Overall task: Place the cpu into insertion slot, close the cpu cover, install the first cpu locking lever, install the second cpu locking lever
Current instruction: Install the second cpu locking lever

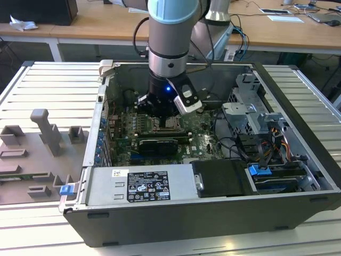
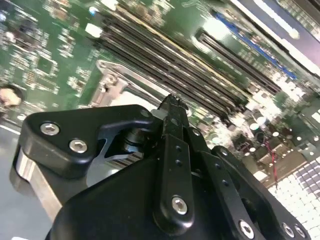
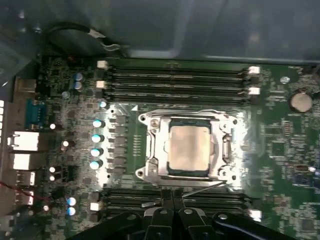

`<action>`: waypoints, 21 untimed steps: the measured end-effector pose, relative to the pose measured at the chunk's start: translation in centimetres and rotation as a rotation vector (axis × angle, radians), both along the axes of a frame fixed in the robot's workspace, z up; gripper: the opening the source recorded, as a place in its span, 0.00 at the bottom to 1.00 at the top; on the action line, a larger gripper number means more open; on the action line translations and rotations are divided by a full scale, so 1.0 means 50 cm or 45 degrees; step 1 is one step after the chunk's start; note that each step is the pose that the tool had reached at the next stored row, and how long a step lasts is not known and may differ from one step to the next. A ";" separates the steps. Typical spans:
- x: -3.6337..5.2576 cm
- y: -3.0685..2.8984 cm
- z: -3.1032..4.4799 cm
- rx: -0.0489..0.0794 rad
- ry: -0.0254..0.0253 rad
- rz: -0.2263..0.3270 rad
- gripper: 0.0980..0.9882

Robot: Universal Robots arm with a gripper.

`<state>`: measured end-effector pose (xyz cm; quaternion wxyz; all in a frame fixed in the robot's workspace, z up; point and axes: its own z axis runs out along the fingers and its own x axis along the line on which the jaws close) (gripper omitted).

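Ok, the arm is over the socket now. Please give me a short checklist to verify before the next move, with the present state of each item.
1. cpu sits flat in the socket: ok.
2. cpu cover lies down around the cpu: ok.
3. Locking lever along the socket edge is latched: cannot tell.
4. Pincer is at that same socket edge, close to the lever: ok.
5. Pincer is shut: ok.
6. Pincer holds the lever: cannot tell.

You're looking at a lab or workshop: an opened computer case (image 1: pixel 213 176) on a slatted metal bench (image 1: pixel 48 90), wooden desks (image 1: pixel 106 26) behind.
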<state>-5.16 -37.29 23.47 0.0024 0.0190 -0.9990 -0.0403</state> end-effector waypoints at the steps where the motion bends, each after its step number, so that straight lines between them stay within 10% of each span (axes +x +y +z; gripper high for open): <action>1: -0.002 0.000 -0.004 0.000 0.0001 0.000 0.01; 5: -0.014 -0.001 -0.023 0.012 0.0003 0.000 0.01; 13: -0.034 -0.013 -0.041 0.095 0.0000 0.021 0.01; 21: -0.044 -0.018 -0.062 0.143 -0.0003 0.021 0.01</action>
